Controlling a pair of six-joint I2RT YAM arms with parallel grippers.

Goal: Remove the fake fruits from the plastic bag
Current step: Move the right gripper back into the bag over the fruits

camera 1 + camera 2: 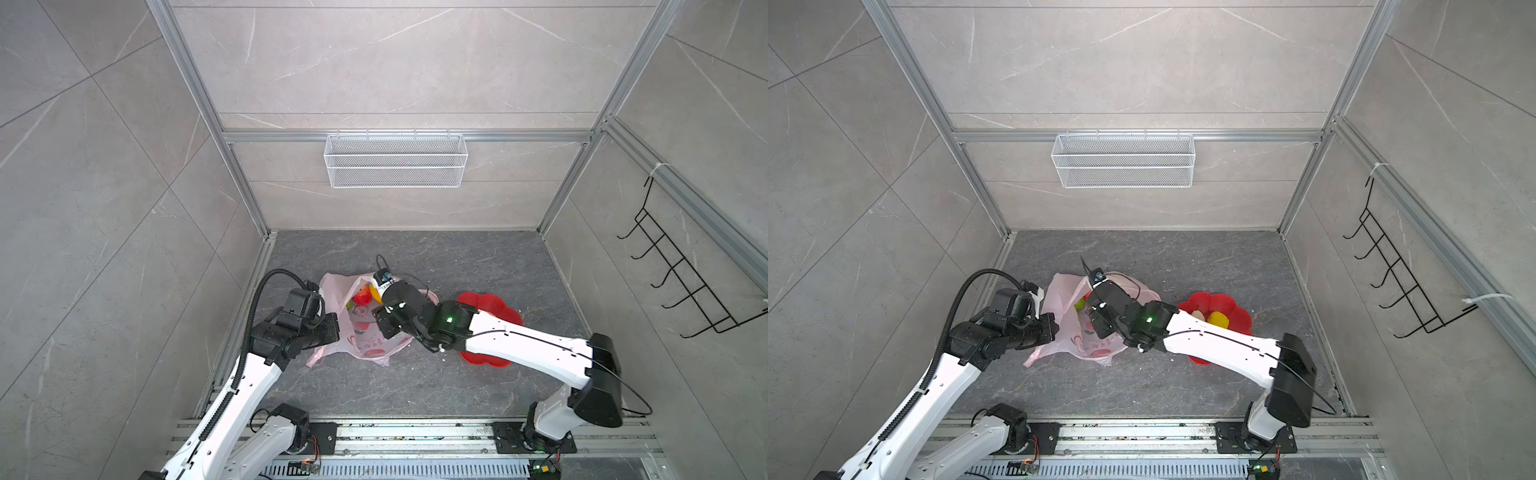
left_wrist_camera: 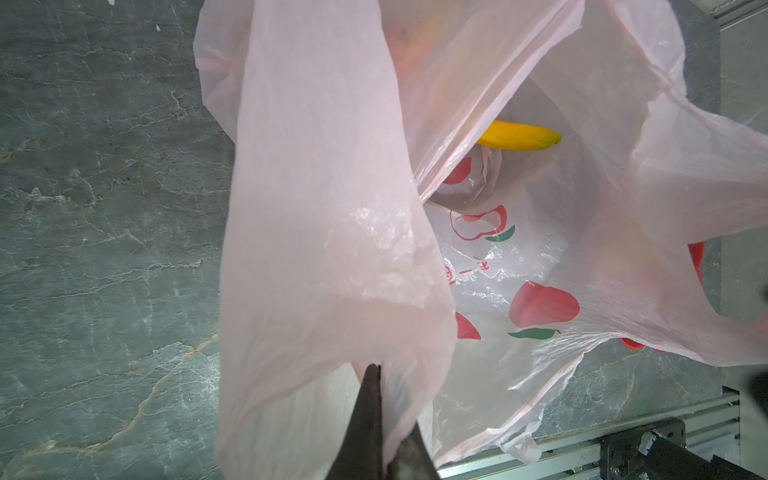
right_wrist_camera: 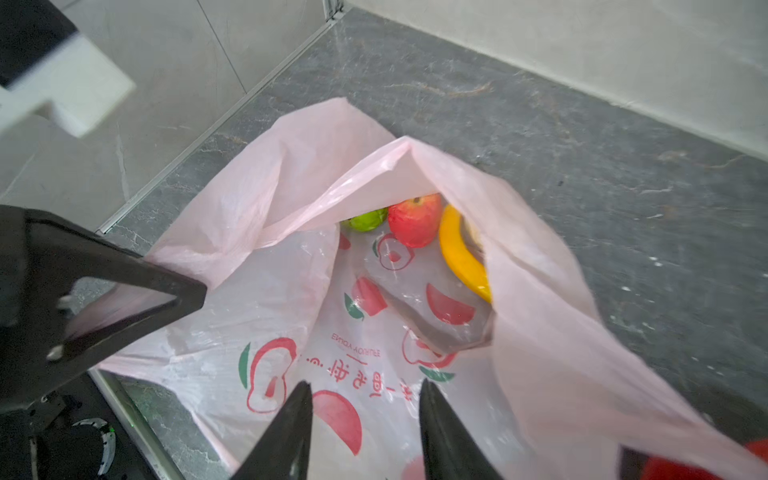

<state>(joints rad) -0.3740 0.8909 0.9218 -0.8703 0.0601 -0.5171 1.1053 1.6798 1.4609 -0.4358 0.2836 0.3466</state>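
bag: thin translucent pale-pink plastic bag with printed red fruit pictures, mid-table, mouth open
left gripper: pressed together on bag's rim film, film lifted
right gripper: jaws spread, nothing between tips, over bag mouth
fruits in bag: long yellow plastic banana, red apple-shaped fruit, green fruit, side by side deep inside
dish: red flower-shaped dish right of bag, partly under right arm; beige lump and yellow piece inside

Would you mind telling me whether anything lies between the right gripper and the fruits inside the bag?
Nothing solid shows. The left gripper holds the plastic bag open, and the right gripper faces the banana, red fruit and green fruit down an open mouth; only film drapes over the banana's side.
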